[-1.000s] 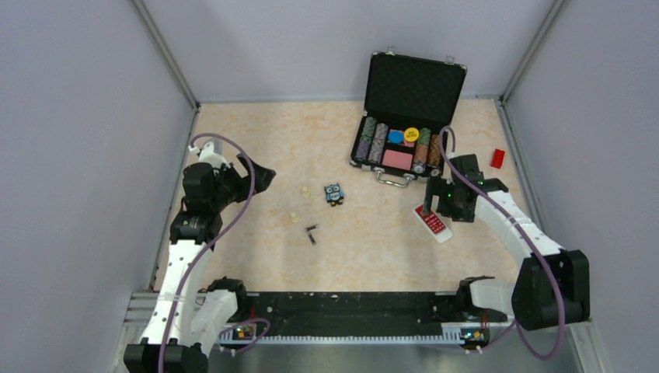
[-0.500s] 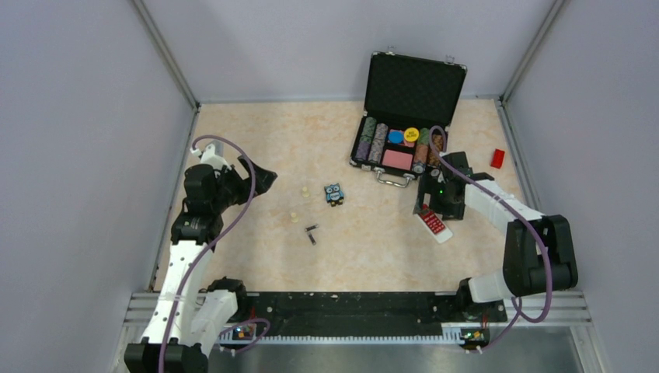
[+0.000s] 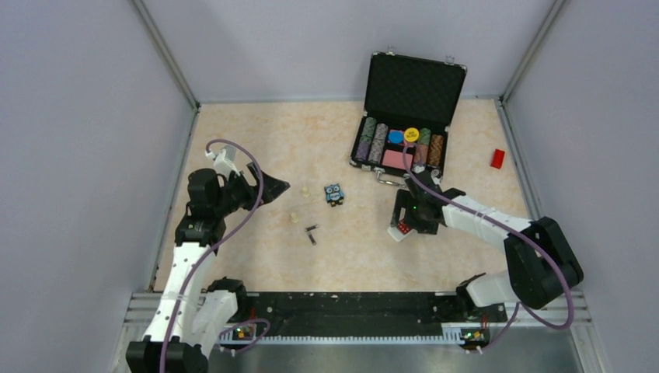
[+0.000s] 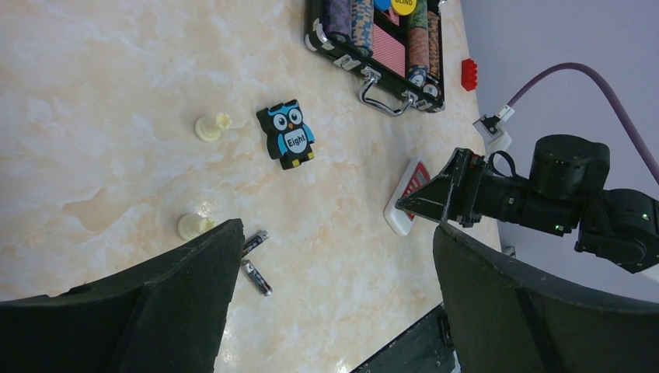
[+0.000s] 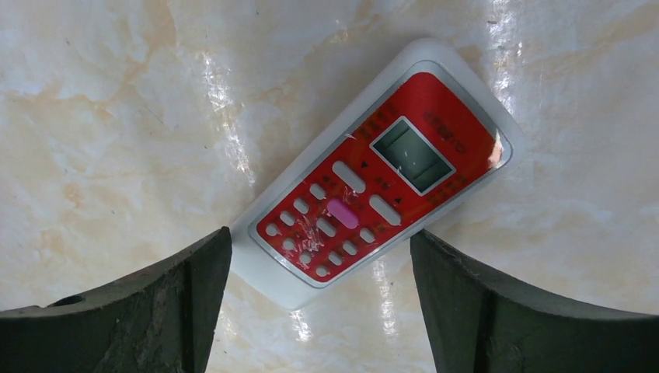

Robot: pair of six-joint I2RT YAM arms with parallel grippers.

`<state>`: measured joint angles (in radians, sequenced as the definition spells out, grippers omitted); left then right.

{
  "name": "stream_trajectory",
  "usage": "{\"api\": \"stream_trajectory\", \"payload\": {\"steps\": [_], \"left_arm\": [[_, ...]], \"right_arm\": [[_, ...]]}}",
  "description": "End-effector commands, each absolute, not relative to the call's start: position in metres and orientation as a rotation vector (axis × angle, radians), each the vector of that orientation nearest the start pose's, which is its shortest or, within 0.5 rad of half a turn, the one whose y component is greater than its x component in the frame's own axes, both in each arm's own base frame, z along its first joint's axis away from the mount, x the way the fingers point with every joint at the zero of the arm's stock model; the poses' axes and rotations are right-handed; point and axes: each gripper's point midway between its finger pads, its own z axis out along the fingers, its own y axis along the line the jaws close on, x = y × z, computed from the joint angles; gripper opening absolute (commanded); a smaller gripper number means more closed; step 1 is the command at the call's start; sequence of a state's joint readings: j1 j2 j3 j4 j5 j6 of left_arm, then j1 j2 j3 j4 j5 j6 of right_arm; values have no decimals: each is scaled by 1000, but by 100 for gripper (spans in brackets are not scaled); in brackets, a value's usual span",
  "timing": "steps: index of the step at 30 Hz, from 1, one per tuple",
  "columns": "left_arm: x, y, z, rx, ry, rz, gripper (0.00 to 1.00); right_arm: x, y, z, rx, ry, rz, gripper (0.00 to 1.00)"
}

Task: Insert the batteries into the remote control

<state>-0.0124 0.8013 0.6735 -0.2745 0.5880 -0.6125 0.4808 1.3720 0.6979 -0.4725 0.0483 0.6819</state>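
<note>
Remote control: red face up on counter, between spread fingers of right end effector.
Batteries: mid-counter, free space around.
Left end effector: parted, holding nothing.

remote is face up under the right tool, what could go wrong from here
1. The remote control lies red button face up, so its battery side is against the table; it must be flipped, and the open right tool straddles only one end, so it may pivot or slip.
2. The batteries are tiny, lying close together beside a cream peg; the open left tool could knock them rolling.
</note>
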Motion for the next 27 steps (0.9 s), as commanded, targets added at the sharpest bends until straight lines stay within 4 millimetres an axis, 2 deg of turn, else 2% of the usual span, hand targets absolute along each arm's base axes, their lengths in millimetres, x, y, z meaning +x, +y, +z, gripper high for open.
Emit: {"api": "stream_trajectory", "payload": {"steps": [1, 4, 7, 9, 13, 17, 20, 23, 27], "left_arm": [[257, -129, 226, -153, 1978, -1014, 95], [252, -137, 220, -109, 1997, -1007, 95], [247, -152, 211, -40, 2026, -980, 95], [245, -167, 204, 20, 2054, -959, 94], [245, -204, 193, 121, 2111, -935, 93], [243, -259, 178, 264, 2173, -894, 91], [249, -298, 166, 358, 2209, -791, 86], [253, -343, 153, 504, 2229, -749, 85], [258, -405, 123, 708, 2275, -690, 85]], "right_arm": [[239, 127, 19, 393, 2675, 10, 83], [245, 130, 24, 421, 2637, 19, 83], [257, 135, 38, 412, 2570, 75, 83], [262, 134, 51, 416, 2541, 70, 83], [262, 119, 82, 480, 2474, 25, 83], [247, 91, 104, 590, 2425, -28, 82], [233, 72, 118, 659, 2397, -29, 81], [220, 61, 135, 704, 2363, 9, 81], [203, 54, 162, 786, 2282, 111, 81]]}}
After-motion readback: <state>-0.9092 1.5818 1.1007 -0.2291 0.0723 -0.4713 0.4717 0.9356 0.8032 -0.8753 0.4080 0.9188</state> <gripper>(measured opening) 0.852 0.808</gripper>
